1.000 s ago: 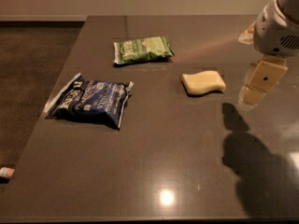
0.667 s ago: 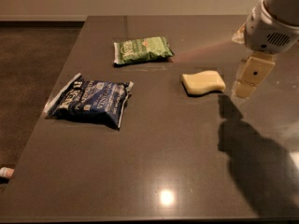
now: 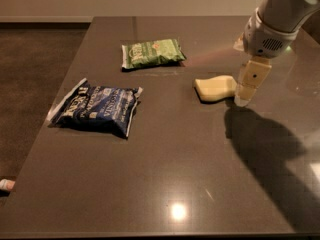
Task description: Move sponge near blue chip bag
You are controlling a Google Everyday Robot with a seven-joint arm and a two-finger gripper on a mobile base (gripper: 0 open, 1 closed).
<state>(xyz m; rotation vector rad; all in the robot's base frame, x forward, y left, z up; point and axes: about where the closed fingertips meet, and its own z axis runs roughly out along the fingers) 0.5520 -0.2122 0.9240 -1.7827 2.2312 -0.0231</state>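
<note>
The pale yellow sponge [image 3: 214,88] lies flat on the dark table [image 3: 165,174], right of centre. The blue chip bag [image 3: 96,108] lies at the left of the table, well apart from the sponge. My gripper [image 3: 246,93] hangs from the white arm at the upper right. Its tip appears in front of the sponge's right end, well above the tabletop, and covers that end of the sponge.
A smaller green chip bag [image 3: 151,52] lies at the back of the table, left of the sponge. The table's left edge borders a brown carpet. A small white object [image 3: 6,185] lies on the floor at the lower left.
The gripper has moved left and down, from a spot right of the sponge toward the sponge's right end. The sponge and both bags have not moved.
</note>
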